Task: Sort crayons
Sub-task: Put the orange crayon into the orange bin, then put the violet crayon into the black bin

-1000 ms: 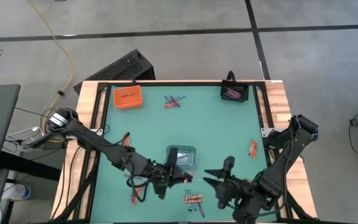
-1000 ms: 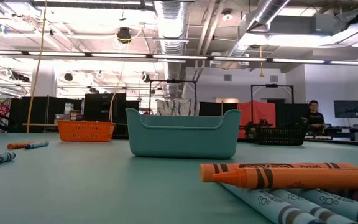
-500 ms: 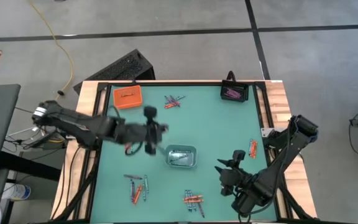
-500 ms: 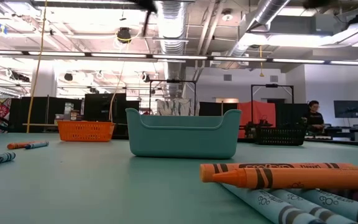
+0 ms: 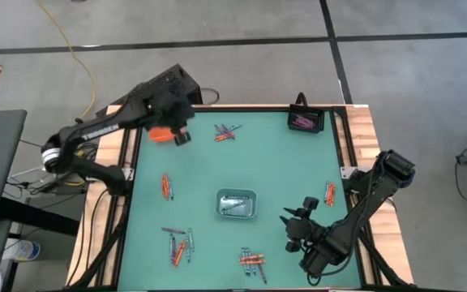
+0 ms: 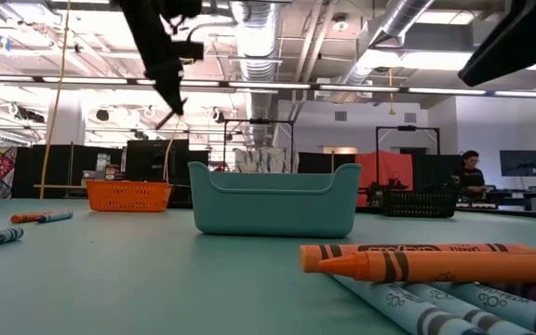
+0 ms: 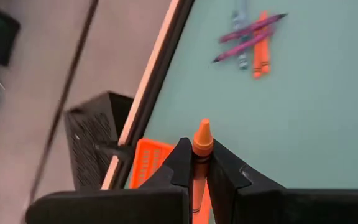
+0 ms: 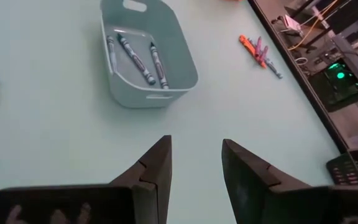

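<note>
L gripper (image 7: pixel 201 163) pinching orange crayon (image 7: pixel 201 140), orange tray (image 7: pixel 149 158) below

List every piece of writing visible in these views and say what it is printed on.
Orange paper-wrapped crayon nearest the low camera: black print on the wrapper, too blurred to read.
Grey-blue paper-wrapped crayons beneath it: swirl marks and print, unreadable.
Orange crayon clamped in the left gripper: no lettering visible.
Orange plastic tray: pale marks, too blurred to read.
Left robot arm: white lettering, "TROSSEN".
No other text is readable.

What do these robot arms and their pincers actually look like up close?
Both arms are dark, jointed limbs. The left arm has a silvery-white joint near its base. The left gripper and right gripper each end in two black fingers, flat-sided and angular, tapering toward the tips, on a wide black body. White lettering on the left arm reads "TROSSEN".
</note>
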Available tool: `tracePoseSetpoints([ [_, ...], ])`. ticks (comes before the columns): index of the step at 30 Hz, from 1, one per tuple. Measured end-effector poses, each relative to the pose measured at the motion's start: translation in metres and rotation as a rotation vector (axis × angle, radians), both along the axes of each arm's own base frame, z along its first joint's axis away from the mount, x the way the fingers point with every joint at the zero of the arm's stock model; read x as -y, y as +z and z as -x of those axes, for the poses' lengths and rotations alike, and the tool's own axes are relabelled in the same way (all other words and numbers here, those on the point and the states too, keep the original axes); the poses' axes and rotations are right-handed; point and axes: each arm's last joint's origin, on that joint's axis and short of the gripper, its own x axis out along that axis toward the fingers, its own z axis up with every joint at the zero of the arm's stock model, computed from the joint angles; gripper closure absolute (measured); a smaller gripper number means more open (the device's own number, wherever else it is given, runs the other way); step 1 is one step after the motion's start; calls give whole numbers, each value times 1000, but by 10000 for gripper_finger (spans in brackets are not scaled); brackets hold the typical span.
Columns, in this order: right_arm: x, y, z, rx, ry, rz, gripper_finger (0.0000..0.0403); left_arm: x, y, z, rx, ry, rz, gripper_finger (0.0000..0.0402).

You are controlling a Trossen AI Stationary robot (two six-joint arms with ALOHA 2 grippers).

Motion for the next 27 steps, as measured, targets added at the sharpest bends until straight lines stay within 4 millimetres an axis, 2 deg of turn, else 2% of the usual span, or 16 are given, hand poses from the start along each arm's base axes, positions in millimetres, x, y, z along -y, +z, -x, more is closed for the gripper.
tracePoseSetpoints([
  [5,-3,0,2,3,11,-3,262,-44,-30,7,-99,59,92,392],
  [10,-5,0,4,3,20,-3,262,-71,-64,13,-270,106,172,391],
  [18,-6,0,5,6,23,-9,262,-93,-99,22,-417,161,265,379],
  [27,-12,0,12,25,30,-38,262,-99,-104,28,-407,260,289,298],
])
